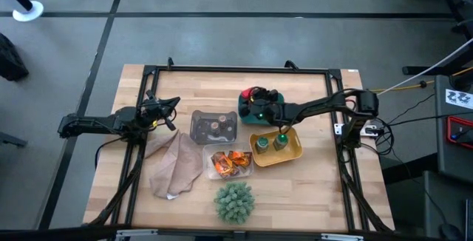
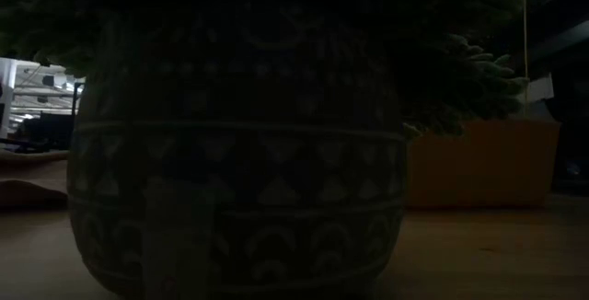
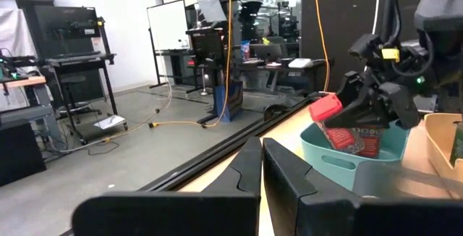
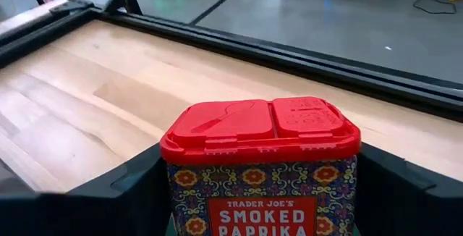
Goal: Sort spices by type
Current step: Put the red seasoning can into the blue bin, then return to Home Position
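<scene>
Right end effector (image 1: 260, 112) is over the teal tray (image 1: 244, 108) at the far side of the table (image 1: 325, 189), jaws clamped either side of a red paprika tub (image 4: 260, 165). In the left wrist view the tub (image 3: 346, 126) hangs tilted, lower part inside the teal tray (image 3: 340, 165); can't tell if it touches the bottom yet, or whether the 2nd red tub is already in there, since the arm covers that spot from above.

Progress, judged from the top view:
- 2 green jars (image 1: 271, 142) stand side by side in the yellow tray (image 1: 294, 152): done.
- 2 small brown-topped jars (image 1: 215, 126) sit in the grey tray (image 1: 199, 130): done.
- Orange sachets (image 1: 230, 162) lie together in the clear tray (image 1: 214, 173): looks done.
- Red pair: last group, being placed now.

So nearly finished; what's left is prob. letting go of the tub and pulling back.

Left end effector (image 3: 262, 171) is parked at the table's left edge, jaws closed, holding nothing. A tan cloth (image 1: 174, 165) lies near it. The plant ball (image 1: 234, 201) sits at the near edge, apart from the trays.
</scene>
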Robot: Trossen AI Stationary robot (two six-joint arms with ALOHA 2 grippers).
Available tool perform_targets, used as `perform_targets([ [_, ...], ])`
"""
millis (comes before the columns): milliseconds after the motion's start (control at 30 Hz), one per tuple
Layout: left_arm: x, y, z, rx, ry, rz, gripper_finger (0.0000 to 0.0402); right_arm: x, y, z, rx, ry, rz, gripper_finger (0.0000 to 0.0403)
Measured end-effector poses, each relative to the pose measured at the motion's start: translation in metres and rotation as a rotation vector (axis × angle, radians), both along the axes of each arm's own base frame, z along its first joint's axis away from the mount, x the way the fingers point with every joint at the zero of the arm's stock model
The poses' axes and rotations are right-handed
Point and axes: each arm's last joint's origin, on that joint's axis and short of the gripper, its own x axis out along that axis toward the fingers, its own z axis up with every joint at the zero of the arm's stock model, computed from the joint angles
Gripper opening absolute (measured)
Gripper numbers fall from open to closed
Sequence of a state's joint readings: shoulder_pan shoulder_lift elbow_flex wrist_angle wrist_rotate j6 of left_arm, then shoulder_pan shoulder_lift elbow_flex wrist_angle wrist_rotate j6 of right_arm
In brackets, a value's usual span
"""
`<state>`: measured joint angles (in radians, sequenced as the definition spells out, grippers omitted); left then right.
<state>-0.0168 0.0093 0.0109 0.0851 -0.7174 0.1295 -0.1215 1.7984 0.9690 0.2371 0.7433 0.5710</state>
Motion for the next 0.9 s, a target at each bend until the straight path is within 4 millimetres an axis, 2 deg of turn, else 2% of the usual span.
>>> perform_targets([
  [433,0.0,0.0,0.0,0.0,-0.001,0.0,0.0,0.0012,0.0009,-0.0089,-0.044,0.091,0.026,0.0329],
  [567,0.0,0.0,0.0,0.0,0.0,0.0,0.0,0.0018,0.0008,-0.0077,-0.069,0.103,0.033,0.0346],
  [767,0.0,0.0,0.0,0.0,0.0,0.0,0.0,0.0018,0.0008,-0.0076,-0.072,0.104,0.031,0.0394],
  [900,0.0,0.0,0.0,0.0,0.0,0.0,0.0,0.0017,0.0007,-0.0074,-0.075,0.104,0.027,0.0389],
])
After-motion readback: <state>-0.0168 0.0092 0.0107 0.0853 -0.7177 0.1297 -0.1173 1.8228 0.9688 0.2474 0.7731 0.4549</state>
